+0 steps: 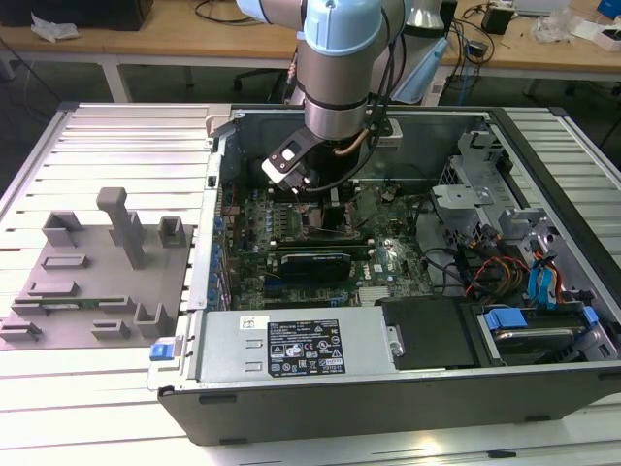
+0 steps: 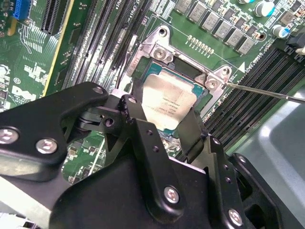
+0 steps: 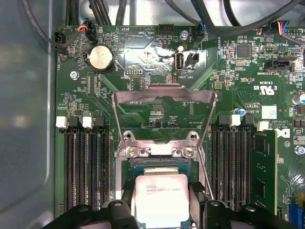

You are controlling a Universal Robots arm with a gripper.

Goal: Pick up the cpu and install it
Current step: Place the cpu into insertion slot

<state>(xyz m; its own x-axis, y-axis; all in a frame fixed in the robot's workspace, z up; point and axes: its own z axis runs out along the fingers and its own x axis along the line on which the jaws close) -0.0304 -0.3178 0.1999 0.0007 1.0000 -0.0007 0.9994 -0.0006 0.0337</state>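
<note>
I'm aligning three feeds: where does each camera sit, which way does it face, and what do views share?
Exterior view: off the arm, above the open computer case, looking down; the arm shows.
First wrist view: on the arm, facing the motherboard; the end effector shows.
Second wrist view: on the arm, behind the end effector, facing the socket.
Shared: both wrist views show the cpu held in the end effector.

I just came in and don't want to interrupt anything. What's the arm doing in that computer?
The robot arm reaches into the open computer case, over the motherboard. Its gripper is closed on the cpu, gripping two opposite edges and holding it at the socket. The socket's metal retention frame is flipped open. I can't tell whether the chip is fully seated.
</note>
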